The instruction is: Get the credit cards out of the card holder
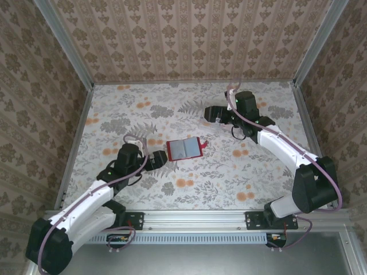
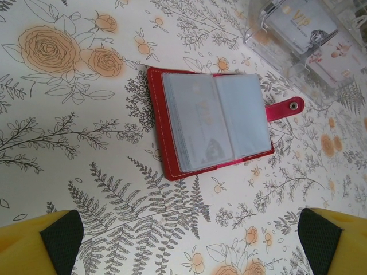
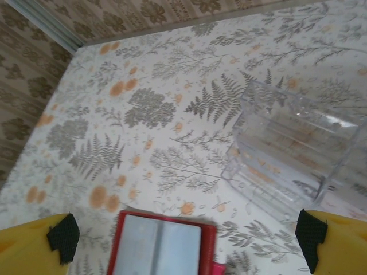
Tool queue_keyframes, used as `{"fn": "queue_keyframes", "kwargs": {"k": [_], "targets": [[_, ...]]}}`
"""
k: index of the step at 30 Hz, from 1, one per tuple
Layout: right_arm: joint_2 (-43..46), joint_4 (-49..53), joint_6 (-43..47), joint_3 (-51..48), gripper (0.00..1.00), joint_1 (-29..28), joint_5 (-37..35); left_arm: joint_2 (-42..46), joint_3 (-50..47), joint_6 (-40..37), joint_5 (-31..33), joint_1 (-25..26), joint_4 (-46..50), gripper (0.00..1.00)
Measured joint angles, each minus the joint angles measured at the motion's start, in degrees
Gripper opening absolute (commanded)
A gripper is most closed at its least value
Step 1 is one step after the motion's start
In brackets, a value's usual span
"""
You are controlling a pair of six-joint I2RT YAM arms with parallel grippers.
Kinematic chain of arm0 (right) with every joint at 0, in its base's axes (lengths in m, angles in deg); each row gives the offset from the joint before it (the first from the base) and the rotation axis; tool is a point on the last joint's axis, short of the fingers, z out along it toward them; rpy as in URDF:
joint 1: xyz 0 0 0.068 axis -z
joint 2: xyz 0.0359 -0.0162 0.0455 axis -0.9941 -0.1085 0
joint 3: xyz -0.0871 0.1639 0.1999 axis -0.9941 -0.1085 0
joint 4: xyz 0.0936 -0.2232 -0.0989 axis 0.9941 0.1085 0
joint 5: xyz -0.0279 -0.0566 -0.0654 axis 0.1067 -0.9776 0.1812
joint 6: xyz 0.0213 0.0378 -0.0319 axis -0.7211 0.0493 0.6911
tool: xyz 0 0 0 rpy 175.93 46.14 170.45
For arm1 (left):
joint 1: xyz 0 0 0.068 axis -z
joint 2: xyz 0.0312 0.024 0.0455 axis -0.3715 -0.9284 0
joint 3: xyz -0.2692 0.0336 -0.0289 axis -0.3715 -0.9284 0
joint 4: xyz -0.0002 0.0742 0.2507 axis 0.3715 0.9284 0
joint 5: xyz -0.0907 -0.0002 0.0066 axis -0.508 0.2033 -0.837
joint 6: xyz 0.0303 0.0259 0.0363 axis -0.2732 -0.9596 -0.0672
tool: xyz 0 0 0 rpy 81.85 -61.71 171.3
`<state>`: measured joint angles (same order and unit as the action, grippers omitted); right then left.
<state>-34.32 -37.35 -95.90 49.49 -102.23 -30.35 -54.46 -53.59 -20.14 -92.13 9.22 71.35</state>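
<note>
The red card holder [image 1: 185, 149] lies open and flat on the floral table, grey-blue pockets up, its closing tab [image 2: 285, 107] pointing right. A pale credit card [image 2: 198, 117] shows through the left pocket. More credit cards [image 2: 301, 26] sit in a clear plastic stand [image 2: 287, 40] beyond the holder. My left gripper [image 1: 156, 158] is open just left of the holder, its yellow fingers [image 2: 40, 243] wide apart over bare table. My right gripper [image 1: 213, 113] is open above and behind the holder [image 3: 163, 243], beside the clear stand [image 3: 298, 154], and holds nothing.
Patterned walls and metal rails [image 1: 77, 143] enclose the table on the left, back and right. The clear stand takes up the space between the holder and the right arm. Open floral table lies in front of the holder and at the far left.
</note>
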Motion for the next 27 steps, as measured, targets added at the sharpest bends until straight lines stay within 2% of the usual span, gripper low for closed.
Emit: {"fn": "queue_keyframes", "kwargs": {"k": [7,12,14,17,19,20,22,24,26,27], "targets": [[-0.02,-4.70,-7.06,-5.18,1.00,1.20,9.14,-6.25,1.84,0.07,-1.38,0.02,-2.99,1.00],[-0.07,-6.21,-9.18,-10.23,0.99,-0.22,11.76,-12.81,3.28,0.55,-2.58,0.02,-5.70,1.00],[-0.04,-6.62,-9.03,-11.65,0.90,-1.86,12.04,-15.02,3.93,0.76,-2.84,0.02,-6.54,1.00],[-0.04,-7.30,-8.39,-13.44,0.68,-4.63,11.96,-17.66,5.25,1.16,-3.19,0.04,-7.72,0.98],[-0.07,-7.65,-8.37,-14.38,0.58,-6.21,11.47,-19.08,6.05,1.44,-3.30,0.07,-8.66,0.92],[-0.11,-7.69,-8.50,-14.67,0.57,-6.95,11.10,-19.85,6.38,1.73,-3.43,0.07,-9.22,0.88],[-0.66,-8.07,-8.35,-14.75,0.40,-8.26,10.36,-21.53,6.91,2.43,-3.65,0.07,-10.38,0.76],[-1.90,-8.63,-7.91,-14.73,0.29,-9.38,9.40,-23.17,7.34,2.80,-4.13,0.07,-11.23,0.65],[-4.13,-8.79,-7.15,-14.67,0.21,-10.38,8.63,-25.14,7.91,3.21,-4.50,0.07,-11.98,0.64],[-5.18,-8.83,-7.28,-14.64,0.20,-10.69,8.26,-25.90,8.20,3.30,-4.55,0.09,-12.15,0.64]]}}
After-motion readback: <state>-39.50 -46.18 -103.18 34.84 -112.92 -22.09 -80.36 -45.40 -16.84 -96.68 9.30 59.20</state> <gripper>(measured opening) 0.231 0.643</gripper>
